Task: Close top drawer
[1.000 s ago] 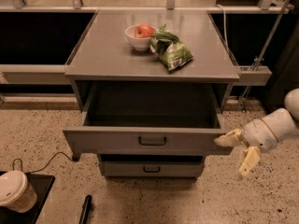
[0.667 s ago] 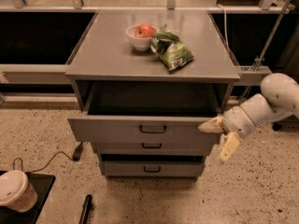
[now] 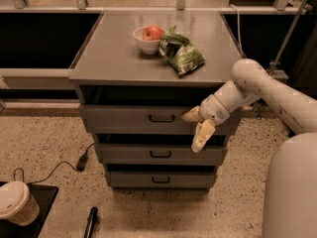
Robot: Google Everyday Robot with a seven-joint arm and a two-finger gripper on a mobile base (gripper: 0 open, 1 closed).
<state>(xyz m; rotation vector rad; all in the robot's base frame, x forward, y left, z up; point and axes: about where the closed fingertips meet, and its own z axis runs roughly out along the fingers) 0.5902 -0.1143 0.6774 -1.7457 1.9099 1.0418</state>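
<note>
The top drawer [image 3: 129,117] is a wide grey metal drawer with a small dark loop handle [image 3: 162,118] at its middle. It stands only slightly out from the cabinet, with a dark gap above its front. My gripper [image 3: 196,126] is at the right part of the drawer front, its cream fingers [image 3: 202,134] spread apart, one against the panel and one hanging down over the middle drawer [image 3: 161,154]. The bottom drawer [image 3: 158,179] sits below.
On the cabinet top [image 3: 109,58] stand a white bowl with an apple [image 3: 150,37] and a green snack bag [image 3: 180,52]. A paper cup [image 3: 16,204] on a dark tray is at bottom left. A cable [image 3: 74,163] and a black stick [image 3: 90,222] lie on the floor.
The top drawer has gone from wide open to nearly shut. My gripper has moved left and inward with the drawer front.
</note>
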